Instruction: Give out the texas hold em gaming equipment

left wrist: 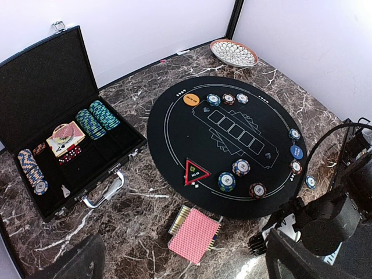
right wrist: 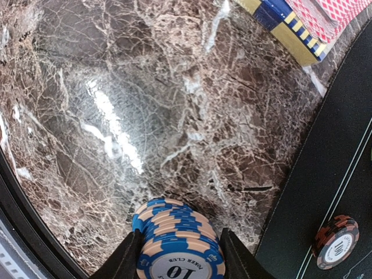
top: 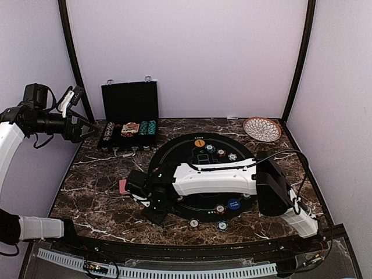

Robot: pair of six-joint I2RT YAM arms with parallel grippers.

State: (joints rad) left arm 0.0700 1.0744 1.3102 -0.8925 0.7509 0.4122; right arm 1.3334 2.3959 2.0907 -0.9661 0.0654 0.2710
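My right gripper point(right wrist: 177, 253) is closing on a stack of blue-and-peach poker chips point(right wrist: 174, 224) marked 10, on the marble beside the mat's near left edge. In the top view it point(top: 150, 200) reaches across the black mat point(top: 174, 148). A red-backed card deck point(left wrist: 195, 235) lies on the marble just beyond it, also seen in the top view point(top: 123, 186). A red triangle point(left wrist: 195, 171), an orange disc point(left wrist: 191, 99), a blue disc point(left wrist: 297, 151) and several chip stacks point(left wrist: 241, 167) sit on the mat. My left gripper point(top: 75, 110) is raised at the far left, open and empty.
An open black case point(left wrist: 58, 87) with more chips point(left wrist: 96, 119) and cards stands at the back left. A patterned wicker plate point(left wrist: 233, 52) sits at the back right. A dark chip stack marked 100 point(right wrist: 334, 241) sits on the mat's edge near my right gripper.
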